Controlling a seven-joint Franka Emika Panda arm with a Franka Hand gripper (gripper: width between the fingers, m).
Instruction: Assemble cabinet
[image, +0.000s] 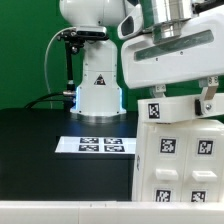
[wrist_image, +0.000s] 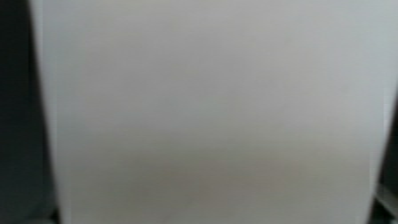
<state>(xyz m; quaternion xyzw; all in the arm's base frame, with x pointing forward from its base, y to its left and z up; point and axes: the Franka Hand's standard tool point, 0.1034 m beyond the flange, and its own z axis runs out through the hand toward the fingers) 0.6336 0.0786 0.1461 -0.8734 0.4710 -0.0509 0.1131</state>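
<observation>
The cabinet (image: 182, 165) is a large white box body with several black-and-white marker tags, at the exterior view's lower right, running out of frame. My gripper (image: 180, 104) sits right on its upper end. One dark finger (image: 153, 98) and the other finger (image: 207, 96) stand on either side of the white top part, open. In the wrist view a plain white surface of the cabinet (wrist_image: 214, 110) fills nearly the whole picture, very close and blurred. My fingertips do not show there.
The marker board (image: 97, 144) lies flat on the black table (image: 50, 150) left of the cabinet. The white robot base (image: 98, 90) with a triangle sticker stands behind it, before a green backdrop. The table's white front edge (image: 60, 212) runs along the bottom.
</observation>
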